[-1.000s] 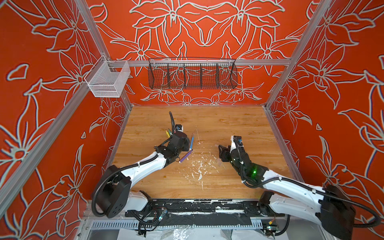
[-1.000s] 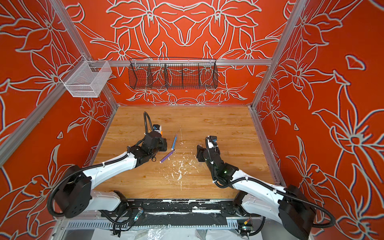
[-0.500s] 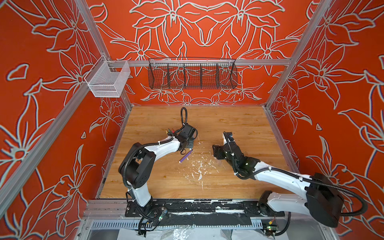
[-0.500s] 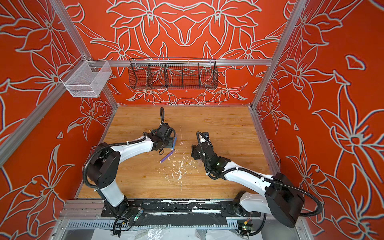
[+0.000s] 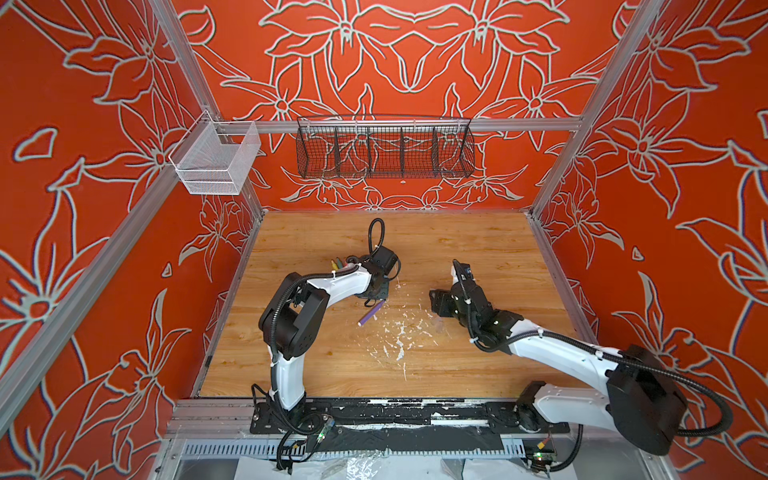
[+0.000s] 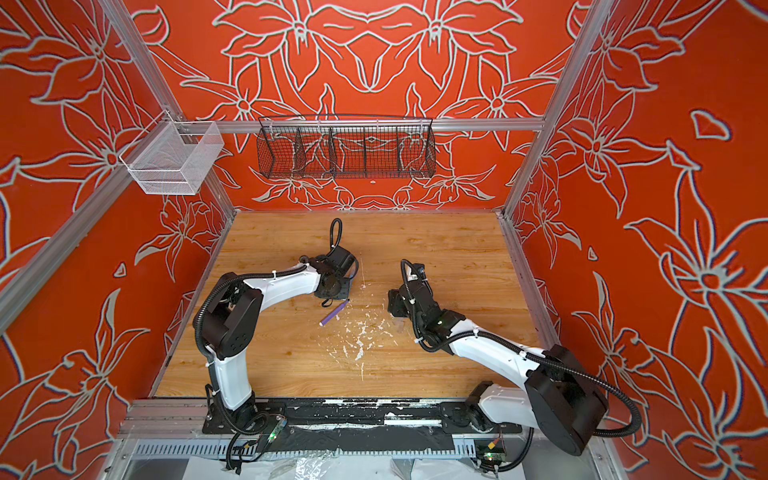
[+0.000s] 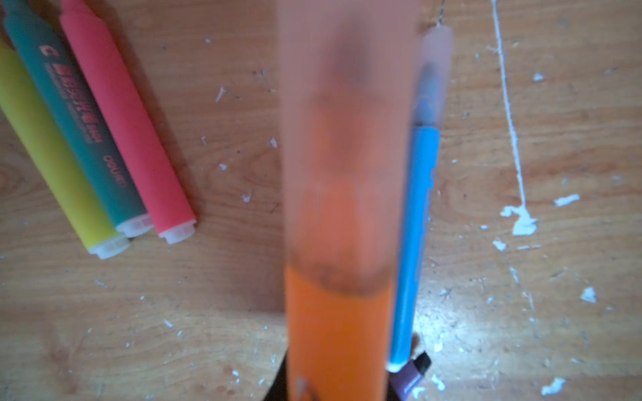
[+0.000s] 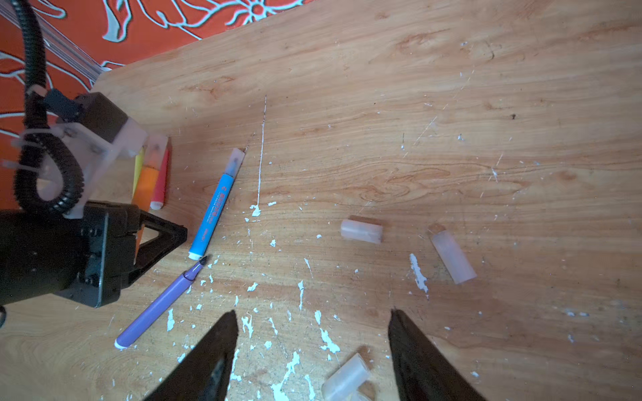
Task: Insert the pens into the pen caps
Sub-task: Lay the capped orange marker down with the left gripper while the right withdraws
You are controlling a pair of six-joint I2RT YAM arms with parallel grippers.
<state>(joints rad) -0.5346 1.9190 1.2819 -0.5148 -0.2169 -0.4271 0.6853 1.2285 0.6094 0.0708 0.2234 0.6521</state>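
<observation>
My left gripper (image 7: 337, 389) is shut on the orange pen (image 7: 338, 330), whose tip sits inside a clear cap (image 7: 347, 139); it is over the table's middle in both top views (image 5: 376, 291) (image 6: 336, 289). Beside it lies the blue pen (image 7: 415, 243) with a cap on. The yellow pen (image 7: 52, 156), green pen (image 7: 80, 128) and pink pen (image 7: 128, 128) lie side by side. The uncapped purple pen (image 8: 156, 305) (image 5: 371, 312) rests close by. My right gripper (image 8: 312, 316) is open above a loose pen cap (image 8: 345, 382); two more caps (image 8: 361, 231) (image 8: 453, 257) lie beyond.
White paint flecks (image 8: 326, 340) are scattered over the wooden table (image 5: 478, 249). A black wire basket (image 5: 384, 147) hangs on the back rail and a white mesh bin (image 5: 216, 160) on the left rail. Red walls enclose the table on three sides.
The left arm has come down toward the table with the orange pen. The right gripper has come down a little.
</observation>
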